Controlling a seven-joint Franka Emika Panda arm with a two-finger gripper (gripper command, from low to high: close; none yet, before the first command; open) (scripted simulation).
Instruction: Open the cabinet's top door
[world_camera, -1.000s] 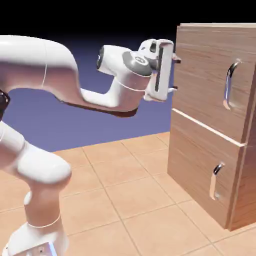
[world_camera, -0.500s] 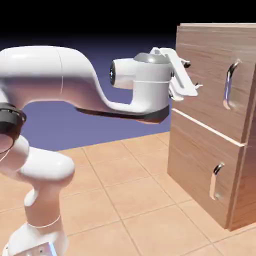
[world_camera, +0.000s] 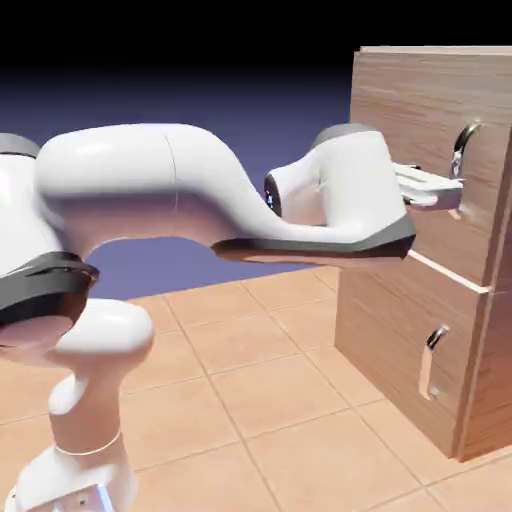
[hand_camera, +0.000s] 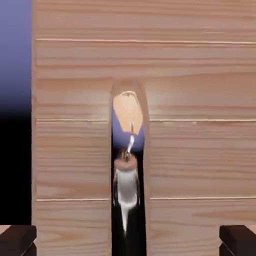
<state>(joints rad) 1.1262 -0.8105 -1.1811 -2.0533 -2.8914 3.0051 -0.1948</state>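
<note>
One arm level | claw (world_camera: 452, 190) spread apart, before top door (world_camera: 420, 140) handle (hand_camera: 128, 175)

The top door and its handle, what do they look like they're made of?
The top door: light-brown wood or wood veneer, matte, judging by the grain lines running across it. Its handle: apparently polished metal, silver and mirror-like, since it reflects the floor and backdrop colours in the hand view.
</note>
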